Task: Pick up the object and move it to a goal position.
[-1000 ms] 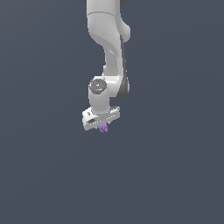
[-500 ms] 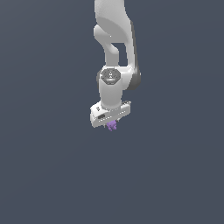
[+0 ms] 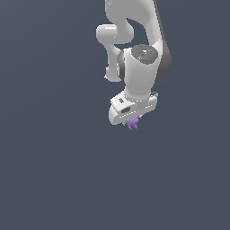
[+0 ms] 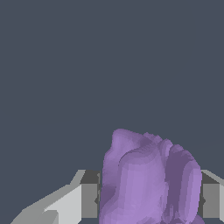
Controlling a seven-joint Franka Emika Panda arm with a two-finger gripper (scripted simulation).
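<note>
**Purple lump in the claw, carrying to goal**

Purple object (image 3: pixel 132 124) is sitting pinched in the gripper (image 3: pixel 132 121), claw closed on it. In the exterior view only a small bit of it is poking out under the white hand, with little nubs hanging down. In the wrist view the object (image 4: pixel 148 179) is filling the gap between the two fingers (image 4: pixel 89 199), touching both pads as far as I can tell. Nothing but flat grey background is showing around it, so I'm reading it as held clear of any surface. The arm (image 3: pixel 134 49) is folding down from the top of the exterior view, wrist tilted.

No goal marker is showing in either view, so I can't tell how far the carry has to go. My read: pick is done, transport is the step in hand.

Risks from here:
- Shape is lumpy, so pad contact is probably on a few bumps rather than flat faces. A fast swing or hard stop could be rolling it in the grip or popping it out.
- It's tiny against the hand, so little margin if it shifts.
- Wrist tilt means any slip is going sideways, not just down.
</note>
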